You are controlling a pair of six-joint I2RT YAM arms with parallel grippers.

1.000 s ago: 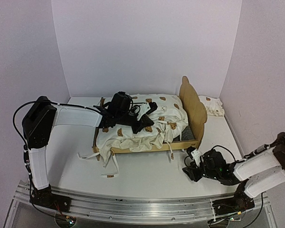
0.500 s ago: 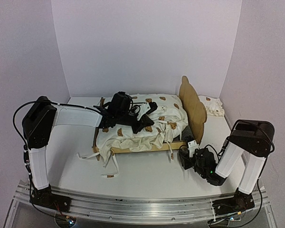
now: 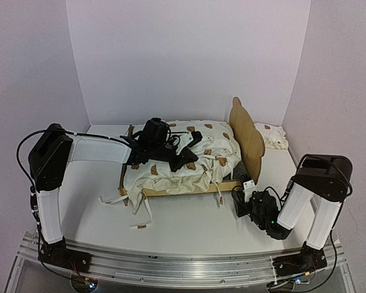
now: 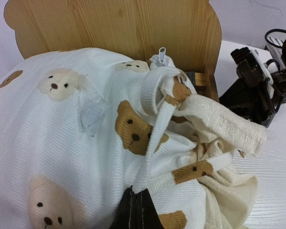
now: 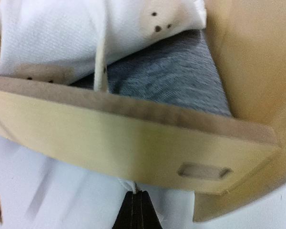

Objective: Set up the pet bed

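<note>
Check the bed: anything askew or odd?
Cushion lies rumpled in the bed, leaving grey base bare at the near headboard corner; its ties trail over the rail onto the table. Pillow sits outside, behind the headboard.

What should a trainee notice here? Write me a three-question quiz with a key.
1. True or false: the cushion lies on the bed.
2. In the top view, the headboard stands at the bed's: A) left end, B) right end, C) near side.
3. Fill in: in the right wrist view, the grey fabric under the cushion is the bed's ___.

Key: 1 true; 2 B; 3 base.
</note>
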